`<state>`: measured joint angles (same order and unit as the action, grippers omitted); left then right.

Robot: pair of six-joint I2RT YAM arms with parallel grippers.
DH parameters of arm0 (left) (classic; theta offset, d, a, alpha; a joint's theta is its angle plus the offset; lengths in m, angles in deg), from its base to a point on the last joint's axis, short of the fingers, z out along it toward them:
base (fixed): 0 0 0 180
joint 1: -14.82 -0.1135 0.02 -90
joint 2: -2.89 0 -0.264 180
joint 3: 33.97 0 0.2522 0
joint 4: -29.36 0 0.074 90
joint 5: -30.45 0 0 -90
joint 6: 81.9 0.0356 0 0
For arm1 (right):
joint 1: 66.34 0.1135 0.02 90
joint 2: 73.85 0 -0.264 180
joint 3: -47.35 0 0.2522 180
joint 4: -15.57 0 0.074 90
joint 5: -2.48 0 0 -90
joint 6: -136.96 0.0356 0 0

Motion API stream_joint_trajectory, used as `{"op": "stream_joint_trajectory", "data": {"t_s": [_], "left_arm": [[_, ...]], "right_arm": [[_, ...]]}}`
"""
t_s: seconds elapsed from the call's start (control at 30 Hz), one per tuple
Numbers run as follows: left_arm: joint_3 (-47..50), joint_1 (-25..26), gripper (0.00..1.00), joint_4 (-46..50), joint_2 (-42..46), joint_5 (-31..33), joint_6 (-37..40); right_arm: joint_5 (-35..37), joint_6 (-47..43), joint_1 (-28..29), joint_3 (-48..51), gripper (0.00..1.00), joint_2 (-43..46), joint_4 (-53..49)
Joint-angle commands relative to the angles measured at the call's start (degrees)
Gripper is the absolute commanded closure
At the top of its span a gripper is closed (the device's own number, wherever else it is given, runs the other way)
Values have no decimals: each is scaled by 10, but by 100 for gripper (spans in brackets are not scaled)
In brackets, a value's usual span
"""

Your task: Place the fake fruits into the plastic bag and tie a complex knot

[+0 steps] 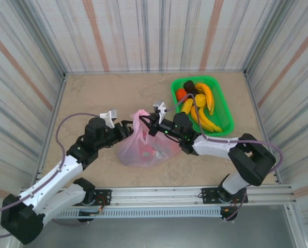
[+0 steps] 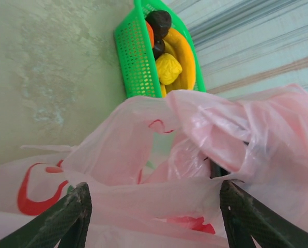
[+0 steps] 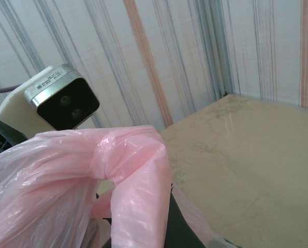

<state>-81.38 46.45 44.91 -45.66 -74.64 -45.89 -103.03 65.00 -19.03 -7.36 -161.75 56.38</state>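
The pink plastic bag (image 1: 143, 145) sits on the table between my two grippers. My left gripper (image 1: 127, 129) is at its left rim. In the left wrist view its fingers (image 2: 76, 212) stand wide apart, open, with a band of bag film (image 2: 154, 194) stretched across the gap. My right gripper (image 1: 153, 125) is shut on a handle strip (image 3: 138, 196), which bunches into a twist (image 3: 103, 157); I cannot tell if that is a knot. Fake fruits lie in the green tray (image 1: 220, 98): bananas (image 1: 205, 111), an orange (image 1: 181, 94), a dark piece (image 1: 189, 86). Something red (image 2: 195, 223) shows through the film.
The green tray (image 2: 136, 62) stands at the back right, close to the right arm's forearm (image 1: 216, 144). Striped walls close in three sides. Bare table lies behind and to the left of the bag. The left wrist's camera housing (image 3: 61, 98) hangs just beyond the bag's top.
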Motion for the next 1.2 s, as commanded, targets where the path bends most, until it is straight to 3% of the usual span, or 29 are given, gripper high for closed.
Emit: {"op": "stream_joint_trajectory", "data": {"t_s": [0.0,0.43,0.57,0.7,0.87,1.03,1.17], "left_arm": [[-24,-1,30,64,38,46,43],[-59,-70,26,130,96,15,54],[-46,-96,25,108,100,-2,-38],[-21,-119,35,54,86,-27,-159],[-17,-144,42,-20,28,-105,-241],[-20,-143,44,-90,-20,-155,-278],[-26,-138,47,-93,-28,-165,-283]], "right_arm": [[-15,13,6,7,100,-7,37],[-19,-5,5,13,100,1,26],[-25,-8,6,12,100,1,24],[-29,-8,6,10,100,2,21],[-30,-14,6,6,100,6,7],[-34,-18,7,3,100,6,2],[-34,-17,8,2,100,5,2]]}}
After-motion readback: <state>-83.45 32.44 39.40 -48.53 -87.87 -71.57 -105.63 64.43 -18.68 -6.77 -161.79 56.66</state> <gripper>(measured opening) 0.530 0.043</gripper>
